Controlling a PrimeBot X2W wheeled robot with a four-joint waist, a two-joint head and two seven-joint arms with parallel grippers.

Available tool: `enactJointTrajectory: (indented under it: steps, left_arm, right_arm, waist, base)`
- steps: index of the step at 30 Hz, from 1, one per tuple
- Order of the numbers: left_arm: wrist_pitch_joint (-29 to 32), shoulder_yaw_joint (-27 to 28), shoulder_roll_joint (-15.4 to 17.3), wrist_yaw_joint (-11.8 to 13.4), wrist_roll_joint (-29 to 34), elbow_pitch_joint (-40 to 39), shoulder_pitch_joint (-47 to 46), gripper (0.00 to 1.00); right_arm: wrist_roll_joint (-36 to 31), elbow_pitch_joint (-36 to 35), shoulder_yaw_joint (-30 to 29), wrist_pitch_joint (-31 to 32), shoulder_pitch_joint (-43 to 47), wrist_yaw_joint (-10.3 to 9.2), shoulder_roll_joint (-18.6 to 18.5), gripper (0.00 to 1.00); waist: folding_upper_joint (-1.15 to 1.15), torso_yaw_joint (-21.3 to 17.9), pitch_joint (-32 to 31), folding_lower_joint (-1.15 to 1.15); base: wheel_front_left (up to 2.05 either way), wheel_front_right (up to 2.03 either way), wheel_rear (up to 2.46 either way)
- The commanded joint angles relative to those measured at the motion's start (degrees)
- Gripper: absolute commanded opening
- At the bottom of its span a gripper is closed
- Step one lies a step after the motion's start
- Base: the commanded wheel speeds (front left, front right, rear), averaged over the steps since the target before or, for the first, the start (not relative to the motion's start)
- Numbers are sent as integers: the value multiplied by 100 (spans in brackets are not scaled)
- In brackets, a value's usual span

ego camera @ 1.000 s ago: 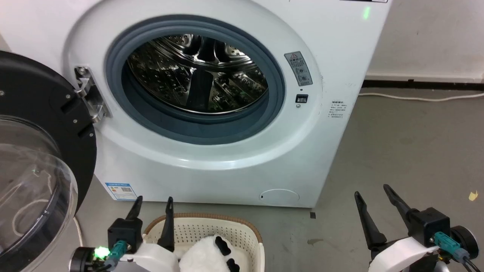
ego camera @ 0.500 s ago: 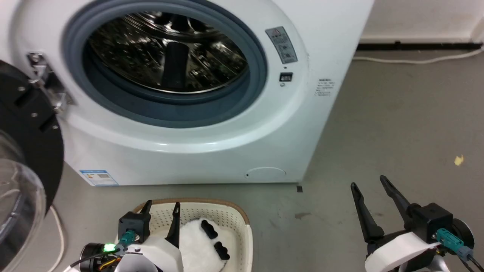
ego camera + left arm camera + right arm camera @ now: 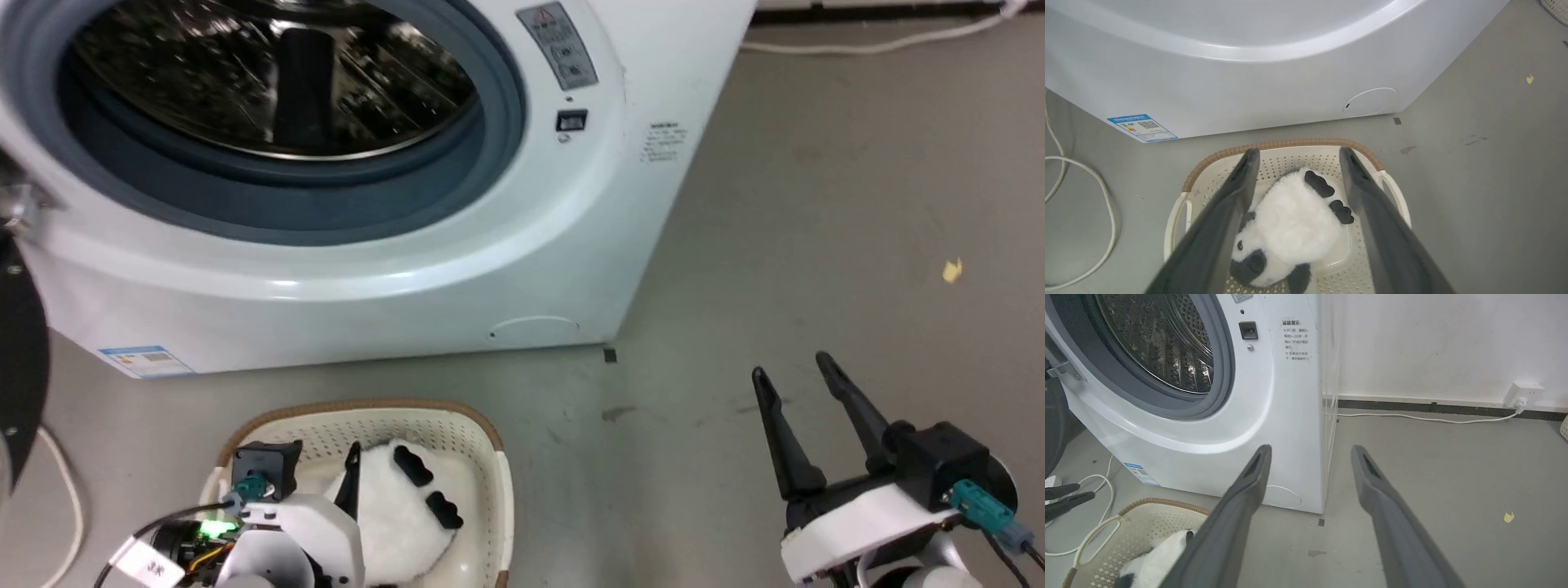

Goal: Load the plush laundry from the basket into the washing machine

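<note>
The plush laundry (image 3: 1294, 220) lies inside the basket (image 3: 1290, 143), which stands on the floor (image 3: 816, 204) just in front of the washing machine (image 3: 408, 269), below its open mouth and towards the left. The left gripper (image 3: 1298, 153) hovers directly over the basket with its jaws spread wide and nothing between them. In the left wrist view the two dark fingers (image 3: 1224, 216) frame the toy on either side, and neither appears to touch it. The toy sits straight ahead of and below the jaws, roughly centred in the gap.

Its long axis runs on a diagonal. The head, with its dark eye patches, lies at the near left of the basket, and two black paws point to the far right, towards the machine. The jaw line therefore crosses the body at a slant rather than squarely, and the white belly is the broadest part under the gap.

The right gripper (image 3: 792, 367) is also wide open and empty. It hangs over bare floor to the right, well apart from the basket, so the left arm is clearly the nearer one. The likely next move is a straight descent of the left jaws onto the belly, perhaps with a slight turn of the wrist. The steel drum (image 3: 269, 73) waits open, farther off and higher than the basket.
</note>
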Motion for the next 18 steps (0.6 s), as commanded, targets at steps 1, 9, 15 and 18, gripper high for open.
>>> enactJointTrajectory:
  steps: [1, 9, 15, 18]
  left_arm:
    - [37, -16, 62, -26, -71, 137, -121, 100]
    - [305, -43, 288, -79, -282, 771, -379, 100]
    - [429, -85, 427, -105, -420, 1185, -581, 100]
    - [460, -142, 493, -125, -456, 1357, -690, 100]
  right_arm:
    - [60, -44, 29, -67, -110, -2, 2, 100]
    - [188, -101, 91, -163, -252, -2, 2, 100]
    - [261, -132, 124, -234, -303, -3, 3, 100]
    - [307, -142, 145, -270, -331, -3, 3, 100]
  waist:
    - [0, -83, 109, -1]
    - [0, -288, 481, -1]
    - [0, -446, 732, -1]
    - [0, -516, 866, -1]
  base:
    - [0, 0, 0]
    - [0, 0, 0]
    - [0, 0, 0]
    - [0, 0, 0]
